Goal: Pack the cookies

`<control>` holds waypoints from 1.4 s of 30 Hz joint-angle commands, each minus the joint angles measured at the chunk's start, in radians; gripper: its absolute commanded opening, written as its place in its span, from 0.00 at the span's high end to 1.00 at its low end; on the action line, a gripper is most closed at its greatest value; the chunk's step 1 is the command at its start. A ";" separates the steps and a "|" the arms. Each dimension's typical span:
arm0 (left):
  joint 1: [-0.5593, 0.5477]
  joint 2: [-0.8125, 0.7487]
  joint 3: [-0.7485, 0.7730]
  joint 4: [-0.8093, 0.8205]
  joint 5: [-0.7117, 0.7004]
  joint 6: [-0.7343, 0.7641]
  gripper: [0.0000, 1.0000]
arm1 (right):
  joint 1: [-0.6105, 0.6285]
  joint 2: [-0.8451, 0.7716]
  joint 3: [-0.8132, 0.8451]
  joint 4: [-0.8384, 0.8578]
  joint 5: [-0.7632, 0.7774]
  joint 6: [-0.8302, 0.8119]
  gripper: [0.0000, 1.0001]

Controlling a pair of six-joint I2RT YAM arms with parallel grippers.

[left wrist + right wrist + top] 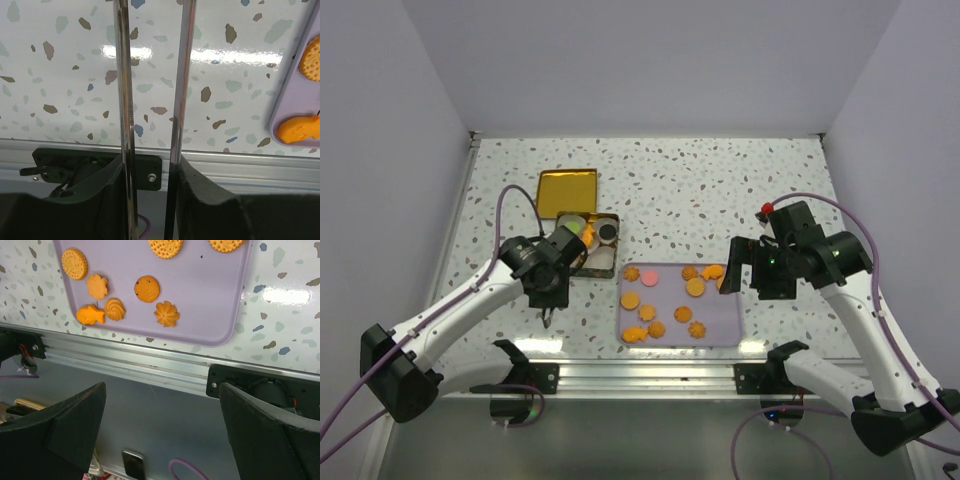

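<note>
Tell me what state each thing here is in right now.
Left gripper: closed on metal tweezers, whose prongs are apart and empty.
Right gripper: wide open, empty.
Cookie tin: open, partly filled.
Tin lid: off, lying flat behind the tin.
Purple tray: lying flat.
Cookies: mostly loose on the tray, unpacked.

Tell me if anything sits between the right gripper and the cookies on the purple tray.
Nothing visible does. The right gripper hangs open by the tray's right edge, with only bare tray before the nearest cookies. The left gripper, holding tweezers, is off the tray's other side.
</note>
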 commanded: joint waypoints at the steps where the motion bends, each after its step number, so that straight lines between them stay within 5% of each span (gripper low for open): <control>1: 0.007 0.010 0.009 0.027 -0.003 0.021 0.64 | 0.005 -0.013 0.005 0.005 -0.001 -0.012 0.01; 42: 0.018 0.025 0.072 -0.008 -0.021 0.031 0.54 | 0.033 -0.010 0.028 0.010 0.033 -0.023 0.01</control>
